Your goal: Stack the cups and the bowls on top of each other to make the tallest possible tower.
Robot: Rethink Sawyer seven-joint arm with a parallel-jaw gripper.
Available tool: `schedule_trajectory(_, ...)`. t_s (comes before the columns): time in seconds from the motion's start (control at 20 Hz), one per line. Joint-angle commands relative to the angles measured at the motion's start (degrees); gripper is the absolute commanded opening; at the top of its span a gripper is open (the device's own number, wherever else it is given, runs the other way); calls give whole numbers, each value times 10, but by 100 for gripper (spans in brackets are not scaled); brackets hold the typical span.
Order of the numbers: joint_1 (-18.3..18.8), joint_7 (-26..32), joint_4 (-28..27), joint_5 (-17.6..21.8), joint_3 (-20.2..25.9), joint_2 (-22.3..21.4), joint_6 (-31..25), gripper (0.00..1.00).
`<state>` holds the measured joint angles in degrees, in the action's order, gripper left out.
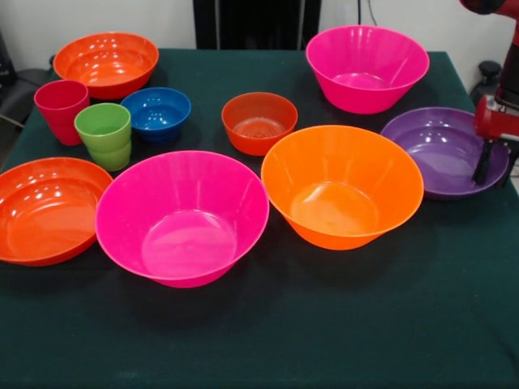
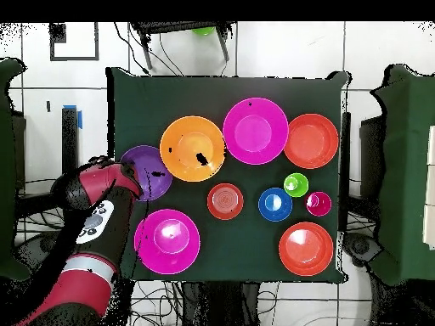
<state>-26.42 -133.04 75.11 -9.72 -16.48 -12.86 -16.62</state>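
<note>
The gripper (image 1: 493, 166) hangs over the purple bowl's (image 1: 438, 146) rim, probably to grab it, though whether it pinches the rim is unclear.

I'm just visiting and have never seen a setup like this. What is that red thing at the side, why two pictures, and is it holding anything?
The red thing is a robot arm; its gripper hangs over the purple bowl. I cannot tell whether it is open, or whether it holds the bowl's rim. One picture looks across the table, the other straight down from above. On the green cloth all stand apart, unstacked: two pink bowls, a big orange bowl, two shallow red-orange bowls, a small red-orange bowl, a blue bowl, a red cup and a green cup.
</note>
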Motion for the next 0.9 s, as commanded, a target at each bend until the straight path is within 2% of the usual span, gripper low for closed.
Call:
schedule_trajectory(0.05,14,-9,41,29,101,12,0,0)
schedule_trajectory(0.9,14,-32,55,0,138,-27,-44,0)
